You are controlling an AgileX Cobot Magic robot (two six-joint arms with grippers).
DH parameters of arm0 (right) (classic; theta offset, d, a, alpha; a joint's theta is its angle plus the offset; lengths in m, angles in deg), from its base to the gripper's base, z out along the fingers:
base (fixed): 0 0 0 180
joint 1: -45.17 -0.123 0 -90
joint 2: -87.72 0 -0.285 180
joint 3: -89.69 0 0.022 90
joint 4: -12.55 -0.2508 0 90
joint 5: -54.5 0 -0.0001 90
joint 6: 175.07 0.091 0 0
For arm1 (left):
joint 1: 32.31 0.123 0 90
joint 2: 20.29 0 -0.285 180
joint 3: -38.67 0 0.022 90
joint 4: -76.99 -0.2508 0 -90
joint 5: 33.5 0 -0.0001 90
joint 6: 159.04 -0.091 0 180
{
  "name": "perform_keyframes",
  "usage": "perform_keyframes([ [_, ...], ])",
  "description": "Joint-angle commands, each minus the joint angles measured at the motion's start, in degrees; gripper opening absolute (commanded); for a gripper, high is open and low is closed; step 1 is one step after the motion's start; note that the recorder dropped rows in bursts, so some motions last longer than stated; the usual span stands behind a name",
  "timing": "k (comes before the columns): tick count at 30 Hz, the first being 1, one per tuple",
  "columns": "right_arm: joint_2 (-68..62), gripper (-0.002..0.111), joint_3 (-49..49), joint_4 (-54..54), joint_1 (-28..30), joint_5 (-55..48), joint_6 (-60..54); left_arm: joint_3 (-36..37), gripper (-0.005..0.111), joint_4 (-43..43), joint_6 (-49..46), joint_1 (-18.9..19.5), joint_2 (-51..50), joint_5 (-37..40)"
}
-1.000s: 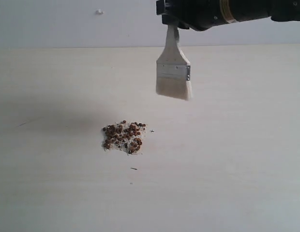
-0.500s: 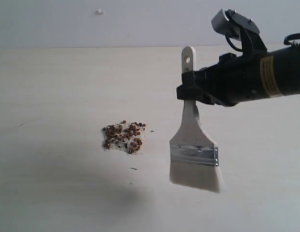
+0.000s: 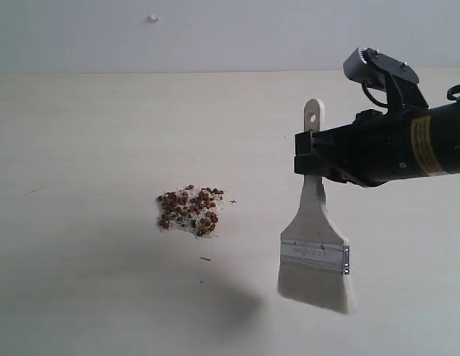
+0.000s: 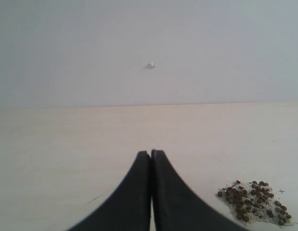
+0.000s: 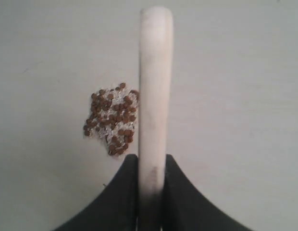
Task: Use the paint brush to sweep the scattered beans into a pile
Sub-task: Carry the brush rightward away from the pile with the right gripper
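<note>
In the exterior view, the paint brush [image 3: 313, 245] is held upright by the right gripper [image 3: 313, 159], whose dark jaws are clamped on the upper handle just below the end hole. The silver ferrule [image 3: 315, 256] and white bristles [image 3: 315, 289] hang downward. Whether the bristle tips touch the table [image 3: 81, 148] cannot be told with certainty; a soft shadow [image 3: 234, 308] is cast at nine o'clock of them. The beans are gathered with pale grit into one compact pile [image 3: 190, 211], which lies well apart from the brush, at about ten o'clock of the bristles. A small white speck [image 3: 152, 17] is seen on the wall at twelve o'clock of the pile.

In the left wrist view, the left gripper [image 4: 151, 159] is seen fully closed, its two dark fingers pressed together with nothing between them. The pile [image 4: 254, 202] lies on the table near it, off to one side.

In the right wrist view, the pale handle [image 5: 155, 86] is gripped between the narrowly parted jaws of the right gripper [image 5: 151, 166]. The pile [image 5: 110, 120] is seen on the table beyond, partly hidden by the handle.
</note>
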Motion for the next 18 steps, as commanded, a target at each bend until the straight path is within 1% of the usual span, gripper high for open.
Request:
perform_keyframes([
  [1,-3.52,0.000,-3.14,-0.28,5.48,6.34,0.33,-0.03,0.000,0.02,0.15,-0.35,0.38,-0.17],
  [5,-9.82,0.000,-8.83,-0.28,9.95,25.05,-0.35,-0.03,0.000,0.02,0.15,-0.35,0.38,-0.17],
  [7,-12.94,0.000,-11.42,-0.28,10.74,29.86,-0.45,-0.03,0.000,0.02,0.15,-0.35,0.38,-0.17],
  [9,-15.64,0.000,-12.57,-0.28,10.88,29.64,-0.45,-0.03,0.000,0.02,0.15,-0.35,0.38,-0.17],
  [14,-20.96,0.000,-12.58,-0.28,11.12,23.41,-0.45,-0.03,0.000,0.02,0.15,-0.35,0.38,-0.17],
  [18,-24.39,0.000,-12.58,-0.28,11.26,24.02,-1.76,-0.03,0.000,0.02,0.15,-0.35,0.38,-0.17],
])
